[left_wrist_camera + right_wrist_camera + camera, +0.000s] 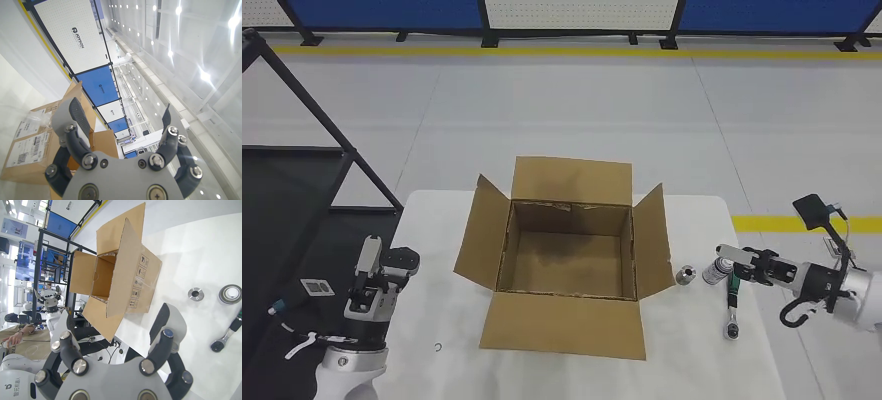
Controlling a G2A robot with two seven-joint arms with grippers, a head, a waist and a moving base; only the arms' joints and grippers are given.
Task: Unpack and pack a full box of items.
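**1. Box.** The cardboard box [562,325] stands upright at the middle of the white counter [442,230]. All four top flaps are folded outward. Seen from above, the bare brown floor of the box is exposed. The left outer wall carries paper labels and a clear plastic pouch. The right outer wall carries a column of printed handling symbols.

**2. Items right of the box.** Three items rest on the counter beyond the box's right flap, none touching the box.
- A short metal socket [685,273] is nearest the box and stands on end with its bore facing up.
- A small metal can [714,270] stands upright just beside the socket, on the side away from the box, with a gap between the two.
- A ratchet wrench [732,310] lies flat beside the can. Its drive head is at the end nearer the robot, and its dark handle runs back toward the can.

**3. Right hand.** The right hand [115,313] is right of the box, near the can and the wrench handle. Its fingers are spread apart with nothing between them.

**4. Left hand.** The left hand [121,108] is left of the box, well apart from it, at the counter's left edge. It points upward, fingers spread apart and holding nothing.

**5. Other.** A small pale ring [437,347] lies on the counter left of the box's front flap. It is too small to identify.
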